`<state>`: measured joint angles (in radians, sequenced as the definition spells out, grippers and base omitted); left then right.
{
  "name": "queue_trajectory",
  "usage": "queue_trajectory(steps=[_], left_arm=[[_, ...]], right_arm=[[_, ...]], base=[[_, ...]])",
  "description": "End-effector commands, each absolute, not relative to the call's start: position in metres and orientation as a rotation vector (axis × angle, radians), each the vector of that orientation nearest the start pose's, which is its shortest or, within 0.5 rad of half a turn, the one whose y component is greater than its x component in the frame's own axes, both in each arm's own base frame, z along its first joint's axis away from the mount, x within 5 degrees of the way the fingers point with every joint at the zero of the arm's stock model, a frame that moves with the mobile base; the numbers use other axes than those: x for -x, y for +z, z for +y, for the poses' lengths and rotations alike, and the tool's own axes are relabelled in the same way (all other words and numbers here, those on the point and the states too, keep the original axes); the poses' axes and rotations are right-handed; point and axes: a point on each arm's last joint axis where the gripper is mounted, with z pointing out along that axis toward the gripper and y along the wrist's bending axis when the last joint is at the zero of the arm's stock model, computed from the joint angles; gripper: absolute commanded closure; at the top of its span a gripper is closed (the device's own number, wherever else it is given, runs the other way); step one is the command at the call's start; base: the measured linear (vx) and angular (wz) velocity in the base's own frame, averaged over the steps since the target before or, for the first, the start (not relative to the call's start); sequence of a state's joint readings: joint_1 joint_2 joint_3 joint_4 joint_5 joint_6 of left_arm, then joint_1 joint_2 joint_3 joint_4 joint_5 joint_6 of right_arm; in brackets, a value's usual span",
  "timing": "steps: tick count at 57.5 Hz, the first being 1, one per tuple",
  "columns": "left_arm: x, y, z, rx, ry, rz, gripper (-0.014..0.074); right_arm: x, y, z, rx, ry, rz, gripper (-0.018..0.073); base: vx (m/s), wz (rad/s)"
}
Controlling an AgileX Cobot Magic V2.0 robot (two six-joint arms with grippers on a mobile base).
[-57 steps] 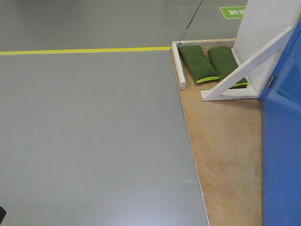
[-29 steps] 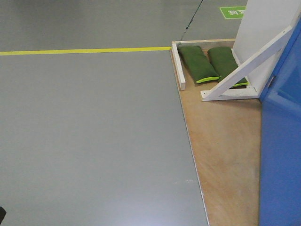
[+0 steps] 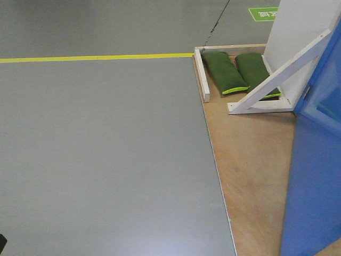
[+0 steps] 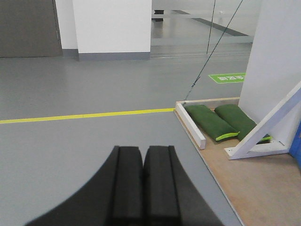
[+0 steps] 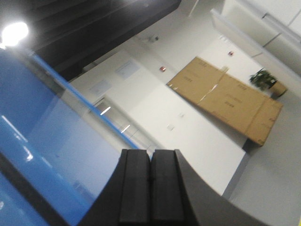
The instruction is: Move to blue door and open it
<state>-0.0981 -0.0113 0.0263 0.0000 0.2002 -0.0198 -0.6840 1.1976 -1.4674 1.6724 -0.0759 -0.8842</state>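
Since a second ago the blue door point(image 3: 314, 176) has swung. Its near edge now slants further left at the bottom and covers more of the plywood platform point(image 3: 250, 154). A sliver of platform has come into sight under the door's lower right corner. Nothing else has shifted.

Front view: a smooth grey floor point(image 3: 106, 149) fills the left side, crossed near the top by a yellow line point(image 3: 96, 57). The platform lies flush against the floor's right side. At the platform's far edge are a white batten point(image 3: 202, 74) and two green bags point(image 3: 224, 72) side by side. A white panel point(image 3: 298, 32) with a diagonal brace point(image 3: 277, 77) stands beside them. The door stands upright along the platform's right edge, its long axis running up out of frame. A green floor sign point(image 3: 264, 13) carries white characters too small to read.

Left wrist view: the left claw point(image 4: 142, 183) has its pads pressed together with nothing between them, over the grey floor. Ahead are the yellow line point(image 4: 84, 115), a white pillar point(image 4: 113, 26), the bags point(image 4: 211, 123) and the green sign point(image 4: 228, 77), again unreadable. A strip of the door point(image 4: 296, 146) shows at the right edge.

Right wrist view: the picture is tilted. The right claw point(image 5: 150, 188) is likewise closed on nothing. The glossy door point(image 5: 28, 141) fills the lower left, just beside the claw. Behind are a white wall, cardboard boxes point(image 5: 225, 101) with illegible print and a ceiling lamp point(image 5: 14, 33).
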Motion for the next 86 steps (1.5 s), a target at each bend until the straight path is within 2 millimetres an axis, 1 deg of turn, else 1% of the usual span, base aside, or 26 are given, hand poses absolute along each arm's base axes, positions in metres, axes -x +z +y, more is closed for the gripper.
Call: queue_trajectory(steps=[1,28,46,50,56,63,81,86], left_arm=[[-0.054,0.204,-0.005,-0.054,-0.104,1.573,0.0524],[-0.054,0.204,-0.005,-0.054,-0.104,1.573,0.0524],[-0.054,0.204,-0.005,-0.054,-0.104,1.573,0.0524],[-0.054,0.204,-0.005,-0.054,-0.104,1.573,0.0524],[-0.054,0.204,-0.005,-0.054,-0.104,1.573,0.0524],[-0.054,0.204,-0.005,-0.054,-0.104,1.573,0.0524],[-0.054,0.204,-0.005,-0.054,-0.104,1.573,0.0524],[-0.054,0.204,-0.005,-0.054,-0.104,1.573,0.0524]], right_arm=[[-0.201,0.554,-0.119,-0.580,0.240,1.010,0.0561],[-0.218,0.555,-0.074,-0.468,0.417,1.069,0.0561],[-0.226,0.555,-0.044,-0.394,0.536,1.105,0.0561],[-0.231,0.553,-0.036,-0.372,0.556,1.124,0.0561],[-0.240,0.548,-0.026,-0.329,0.536,1.168,0.0561],[-0.251,0.542,-0.022,-0.325,0.530,1.195,0.0561],[-0.300,0.508,-0.033,-0.411,0.500,1.294,0.0561],[-0.311,0.499,-0.035,-0.428,0.496,1.319,0.0561]], base=[[0.00,0.00],[0.00,0.00],[0.00,0.00],[0.00,0.00],[0.00,0.00],[0.00,0.00],[0.00,0.00],[0.00,0.00]])
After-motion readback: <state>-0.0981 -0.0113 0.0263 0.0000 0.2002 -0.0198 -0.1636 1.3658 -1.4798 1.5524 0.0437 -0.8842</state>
